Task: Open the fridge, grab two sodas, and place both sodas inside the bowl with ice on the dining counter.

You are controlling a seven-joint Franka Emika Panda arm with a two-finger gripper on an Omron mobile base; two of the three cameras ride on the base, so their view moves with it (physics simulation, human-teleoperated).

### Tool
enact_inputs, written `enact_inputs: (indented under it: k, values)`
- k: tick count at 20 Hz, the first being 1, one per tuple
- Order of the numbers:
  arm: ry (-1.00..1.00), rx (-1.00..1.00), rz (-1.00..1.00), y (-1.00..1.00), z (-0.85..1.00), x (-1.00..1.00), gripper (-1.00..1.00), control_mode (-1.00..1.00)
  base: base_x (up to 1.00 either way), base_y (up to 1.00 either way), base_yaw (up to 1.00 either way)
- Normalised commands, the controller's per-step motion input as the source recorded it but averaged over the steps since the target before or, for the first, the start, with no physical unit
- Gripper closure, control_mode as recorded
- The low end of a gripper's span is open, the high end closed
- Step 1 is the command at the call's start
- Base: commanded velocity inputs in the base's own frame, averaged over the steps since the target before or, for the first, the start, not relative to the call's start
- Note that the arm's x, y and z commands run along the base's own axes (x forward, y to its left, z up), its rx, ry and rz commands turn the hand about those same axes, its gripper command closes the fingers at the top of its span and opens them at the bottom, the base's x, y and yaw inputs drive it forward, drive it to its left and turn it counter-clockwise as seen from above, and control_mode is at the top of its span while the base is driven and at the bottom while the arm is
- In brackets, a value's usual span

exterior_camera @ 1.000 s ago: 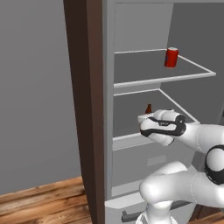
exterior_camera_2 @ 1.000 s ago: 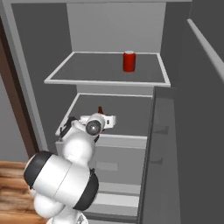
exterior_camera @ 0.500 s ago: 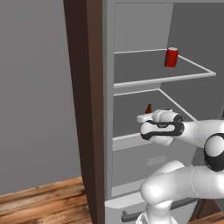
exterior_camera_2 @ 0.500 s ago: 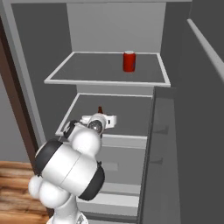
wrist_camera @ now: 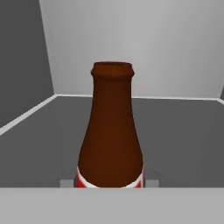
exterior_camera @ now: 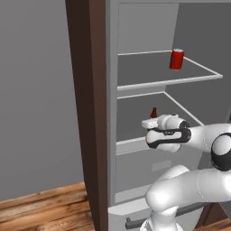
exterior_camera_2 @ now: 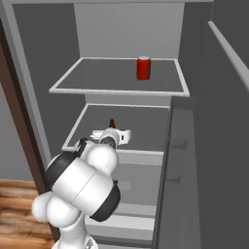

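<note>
The bottle (wrist_camera: 111,131) stands upright on the lower shelf (exterior_camera: 149,117) of the open fridge (exterior_camera_2: 121,29), near that shelf's front edge. In the hand view it rises dark brown from a red label with a white rim, neck and open mouth uppermost, with the grey shelf floor running back to the fridge's pale rear wall. The jaws are open around the bottle low on its body, at the label; the fingertips themselves are hidden at the bottom of the hand view, so any contact cannot be seen. In the left base view only the bottle's neck (exterior_camera: 154,112) shows above the gripper (exterior_camera: 147,124), which reaches in level from the right; in the right base view the neck (exterior_camera_2: 112,123) pokes up just behind the hand (exterior_camera_2: 116,136).

The can (exterior_camera: 177,59), red with a silver top, stands upright on the upper shelf (exterior_camera_2: 97,78), toward its right side and well apart from the bottle. In the right base view the can (exterior_camera_2: 143,67) sits right of centre on that shelf.

The open door (exterior_camera_2: 194,160) stands at the right. A dark brown panel (exterior_camera: 85,103) flanks the fridge on the left, beside a grey wall, with wooden floor (exterior_camera: 40,210) below. The lower drawer's handle (exterior_camera: 135,222) shows under the arm.
</note>
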Motion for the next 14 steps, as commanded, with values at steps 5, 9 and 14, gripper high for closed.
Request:
enact_inputs:
  k: [5, 9, 14]
  values:
    - [-0.06, 0.00, 0.00, 0.00, 0.00, -0.17, 1.00, -1.00, 0.00, 0.00, 0.00]
    - [-0.10, 0.00, 0.00, 0.08, 0.07, -0.50, 1.00, -1.00, 0.00, 0.00, 0.00]
    - [-0.09, -0.01, 0.03, 0.17, 0.05, -0.80, 1.00, -1.00, 0.00, 0.00, 0.00]
